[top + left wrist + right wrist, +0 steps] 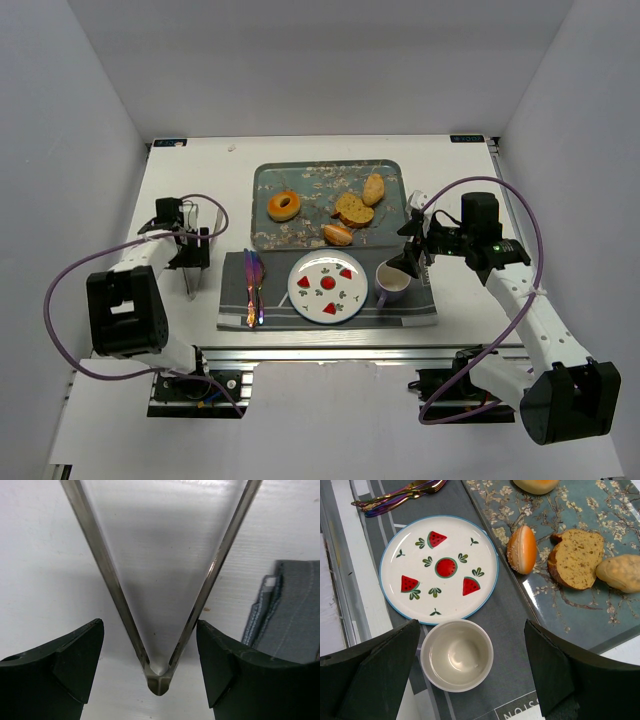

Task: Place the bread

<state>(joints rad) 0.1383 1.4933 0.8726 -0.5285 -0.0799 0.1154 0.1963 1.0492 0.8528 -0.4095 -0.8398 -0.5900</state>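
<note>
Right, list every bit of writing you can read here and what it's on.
"NOIS": white letters on the grey placemat, cut off at the right wrist view's lower edge.
Left corner sticker and right corner sticker, at the far end of the table: too small to read.

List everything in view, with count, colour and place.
tray: 1, teal, centre back
ring bread: 1, golden, tray left
bread slice: 1, brown, tray right
roll: 1, pale, behind bread slice
sesame bun: 1, orange-brown, tray front
placemat: 1, grey, before tray
plate: 1, white, on placemat
cup: 1, pale purple with white inside, beside plate
cutlery: count unclear, purple, placemat left
tongs: 1, metal, far left
left gripper: 1, black, open around tongs
right gripper: 1, black, open above cup
</note>
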